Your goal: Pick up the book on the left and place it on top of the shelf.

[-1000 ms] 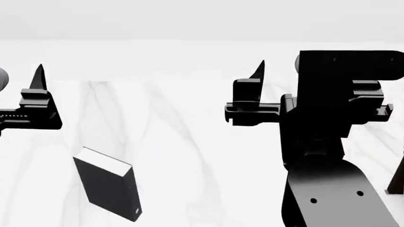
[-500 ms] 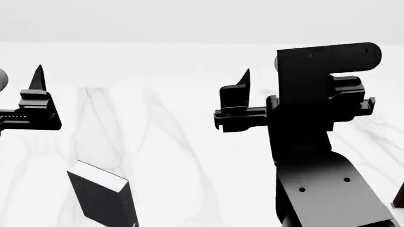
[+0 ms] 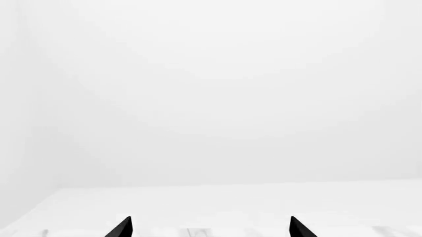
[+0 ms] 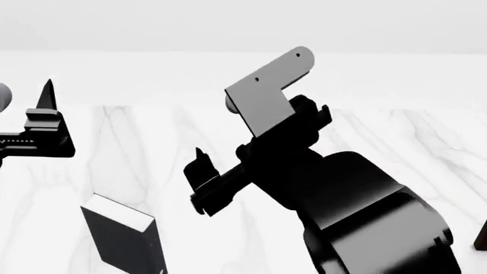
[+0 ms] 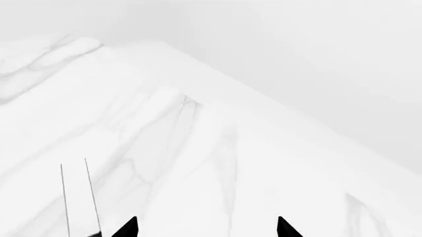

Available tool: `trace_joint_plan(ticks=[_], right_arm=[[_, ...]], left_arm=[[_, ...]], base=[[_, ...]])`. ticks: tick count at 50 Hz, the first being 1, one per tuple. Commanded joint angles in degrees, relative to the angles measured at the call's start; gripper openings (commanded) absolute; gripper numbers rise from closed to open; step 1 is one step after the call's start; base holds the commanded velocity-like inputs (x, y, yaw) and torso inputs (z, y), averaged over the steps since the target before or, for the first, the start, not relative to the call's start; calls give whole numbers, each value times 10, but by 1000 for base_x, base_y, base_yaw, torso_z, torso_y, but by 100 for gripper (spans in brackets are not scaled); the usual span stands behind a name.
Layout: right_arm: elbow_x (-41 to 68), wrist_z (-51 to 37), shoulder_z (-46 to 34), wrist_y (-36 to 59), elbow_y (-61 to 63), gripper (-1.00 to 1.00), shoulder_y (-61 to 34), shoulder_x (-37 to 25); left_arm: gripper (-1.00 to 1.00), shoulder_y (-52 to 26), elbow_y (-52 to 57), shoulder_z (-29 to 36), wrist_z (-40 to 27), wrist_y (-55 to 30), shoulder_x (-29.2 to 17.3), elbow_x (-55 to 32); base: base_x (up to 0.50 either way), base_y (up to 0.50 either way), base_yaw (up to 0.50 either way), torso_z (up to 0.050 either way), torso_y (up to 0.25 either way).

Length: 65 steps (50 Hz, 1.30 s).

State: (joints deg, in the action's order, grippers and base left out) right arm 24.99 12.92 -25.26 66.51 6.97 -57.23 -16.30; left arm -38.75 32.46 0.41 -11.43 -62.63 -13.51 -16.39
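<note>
We can read no writing or label anywhere; the book (image 4: 125, 237) shows only a black cover and a white strip of page edges, and its lower corner runs off the bottom of the head view. It stands nearest us, low and left on the white marbled table (image 4: 426, 148), tilted, touching neither arm.

Just beyond it, to its right, the right gripper (image 4: 202, 185) hangs over the table, angled down and leftward on its bulky black arm, near the book but apart from it. In the right wrist view its two fingertips (image 5: 128, 228) sit well apart, so the jaws are spread on nothing. Two thin dark lines at that view's edge may be the book's edges, though we cannot be sure.

The left gripper (image 3: 209, 228) is held at the head view's left edge, above the book, jaws likewise spread and empty.

At the right edge a dark brown sliver is probably the shelf (image 4: 481, 235). Farther on, bare marble stretches to the table's far edge, then pale wall.
</note>
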Motion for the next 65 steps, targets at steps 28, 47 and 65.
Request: trace_joint_plan(ticks=[28,47,65], right_arm=[[-1,110,-144,-76,-63,100,-18,13],[-9,115,-159,-130,-126,100,-3,43],[-28,112,-174,-190,-238,100,0,85]], left_arm=[[100,3,-3,-1,-8,2,-7,-9],[100,5,-7,1,-11,7,-10,-12],[100,-1,-4,4,-14,2,-13,-17]], base=[[0,0,0,0,0],[0,0,0,0,0],[0,0,0,0,0]])
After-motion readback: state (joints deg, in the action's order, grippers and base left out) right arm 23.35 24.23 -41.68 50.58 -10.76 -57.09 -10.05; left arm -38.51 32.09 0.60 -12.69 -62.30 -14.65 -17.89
